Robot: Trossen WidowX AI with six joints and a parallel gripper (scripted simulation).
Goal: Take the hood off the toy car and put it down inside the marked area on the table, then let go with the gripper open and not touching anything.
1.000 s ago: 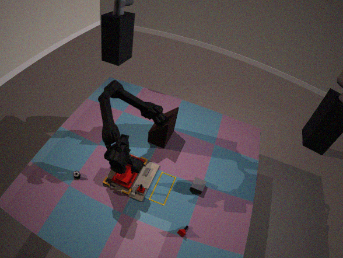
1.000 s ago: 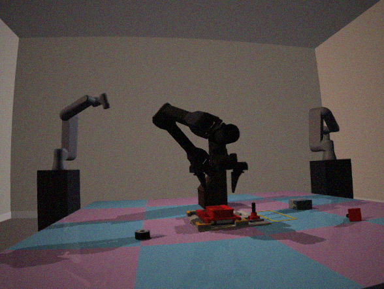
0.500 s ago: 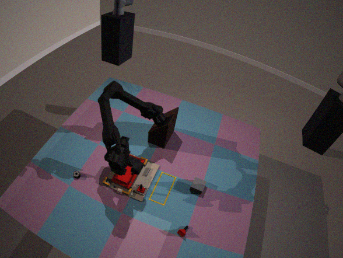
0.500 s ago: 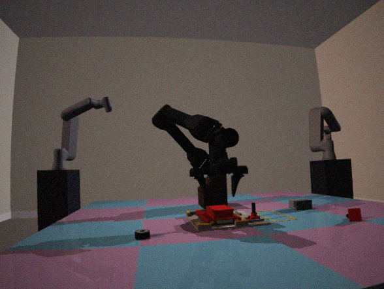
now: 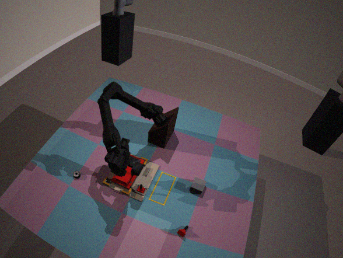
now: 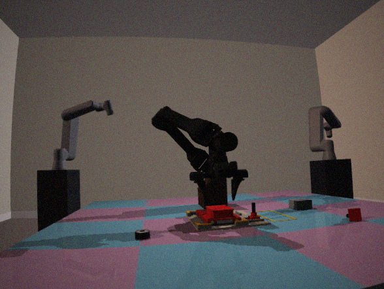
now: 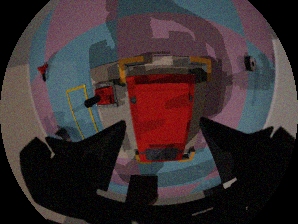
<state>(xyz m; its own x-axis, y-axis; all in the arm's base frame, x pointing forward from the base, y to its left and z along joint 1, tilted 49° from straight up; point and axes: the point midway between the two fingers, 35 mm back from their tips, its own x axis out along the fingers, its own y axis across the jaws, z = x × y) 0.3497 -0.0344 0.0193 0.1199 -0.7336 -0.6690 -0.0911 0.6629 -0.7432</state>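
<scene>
The red toy car [image 5: 123,179] [image 6: 217,212] [image 7: 160,106] sits on a flat base plate [image 5: 147,175] [image 6: 228,225] on the checkered table, with its red hood in place on the body. My gripper [image 5: 123,171] [image 6: 217,193] [image 7: 164,122] hangs a little above the car, pointing down, with its fingers wide open on either side of the car and nothing between them. The marked area is a yellow rectangle outline [image 5: 154,187] [image 6: 281,220] [image 7: 72,104] on the table just right of the base plate.
A small red part with a black stick [image 5: 141,188] [image 6: 253,212] stands on the plate's near corner. A grey block [image 5: 198,185] [image 6: 300,204], a red piece [image 5: 182,232] [image 6: 354,214] and a black wheel [image 5: 76,174] [image 6: 142,234] lie around. My brown pedestal [image 5: 163,128] stands behind.
</scene>
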